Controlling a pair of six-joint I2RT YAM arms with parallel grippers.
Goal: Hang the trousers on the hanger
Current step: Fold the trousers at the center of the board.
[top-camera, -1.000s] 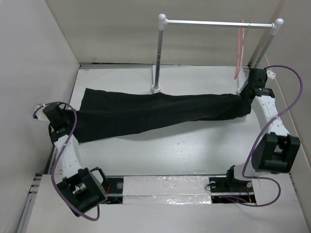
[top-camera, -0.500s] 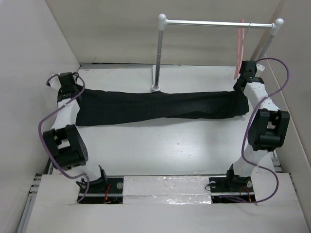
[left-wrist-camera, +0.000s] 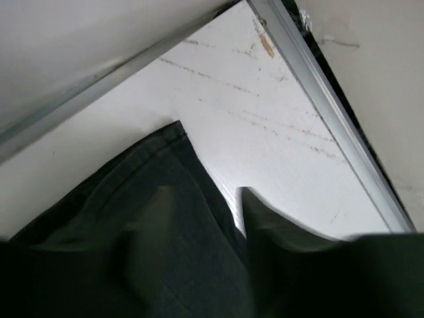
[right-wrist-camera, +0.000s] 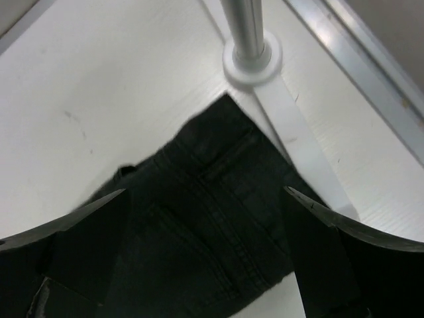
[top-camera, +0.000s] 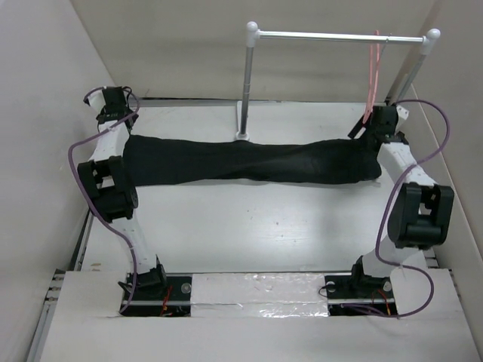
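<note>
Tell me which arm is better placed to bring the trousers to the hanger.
Right: the right gripper meets the trousers close by the hanger; the left gripper is at the opposite end.

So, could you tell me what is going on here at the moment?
The robot is working on getting the trousers onto the hanger. The trousers lie stretched across the table, one end under the left tool at the far left corner, the waistband end under the right tool near the rail's right end. The right tool's fingers stand apart over the waistband; the left tool's grip is hidden. The hanger hangs on the rail, empty.
</note>
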